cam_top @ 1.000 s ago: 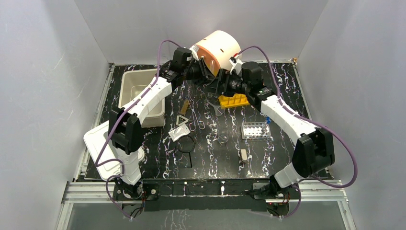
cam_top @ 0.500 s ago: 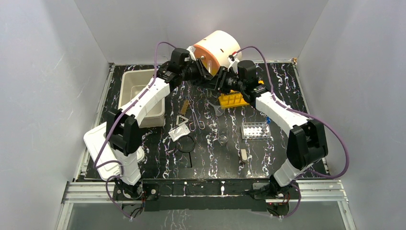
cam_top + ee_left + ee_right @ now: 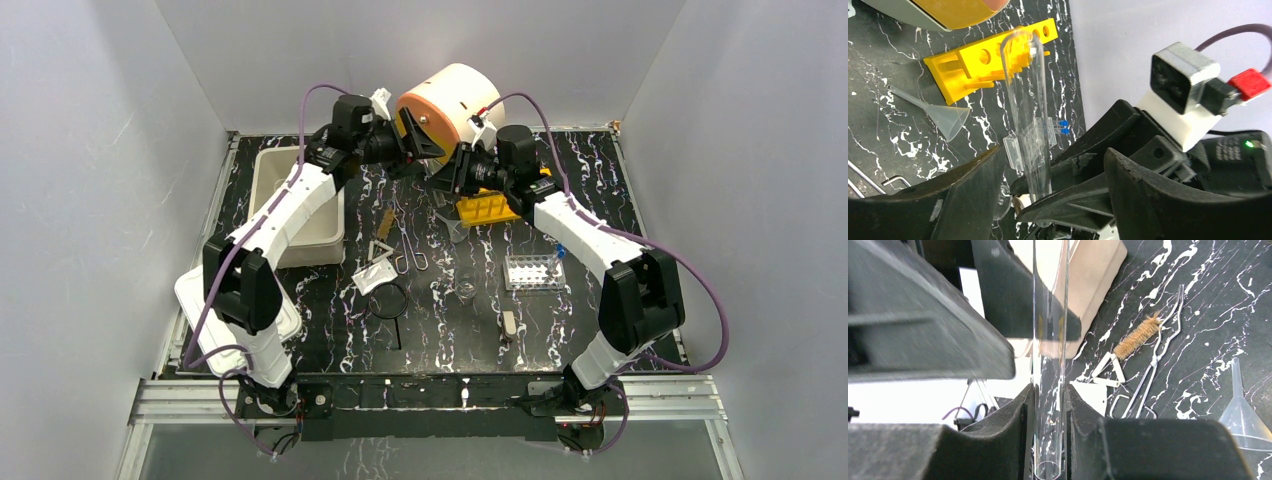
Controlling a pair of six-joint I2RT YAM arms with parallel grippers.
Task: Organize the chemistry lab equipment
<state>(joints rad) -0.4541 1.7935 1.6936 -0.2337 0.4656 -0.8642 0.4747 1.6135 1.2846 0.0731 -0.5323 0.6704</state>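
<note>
A clear glass test tube [image 3: 1050, 340] stands between the pads of my right gripper [image 3: 1049, 440], which is shut on it. In the left wrist view the same tube [image 3: 1025, 100] sits in the wide gap of my left gripper [image 3: 1048, 200], which is open and does not touch it. Both grippers meet in front of the drawer unit, left gripper [image 3: 415, 137], right gripper [image 3: 447, 172]. On the table lie the funnel [image 3: 450, 222], tongs [image 3: 408, 240], brown brush [image 3: 385, 220], metal triangle [image 3: 381, 249], white pad [image 3: 373, 275], black ring [image 3: 389, 300] and beaker [image 3: 466, 285].
The cream-and-orange drawer unit [image 3: 450, 100] stands at the back, with a yellow rack [image 3: 487, 208] in front of it. A white tub [image 3: 290, 205] is at the left and a clear tube tray [image 3: 532, 270] at the right. A small pale piece [image 3: 509, 322] lies near the front.
My left gripper has opened, with the tube still in its gap. My right gripper has closed on the tube.
</note>
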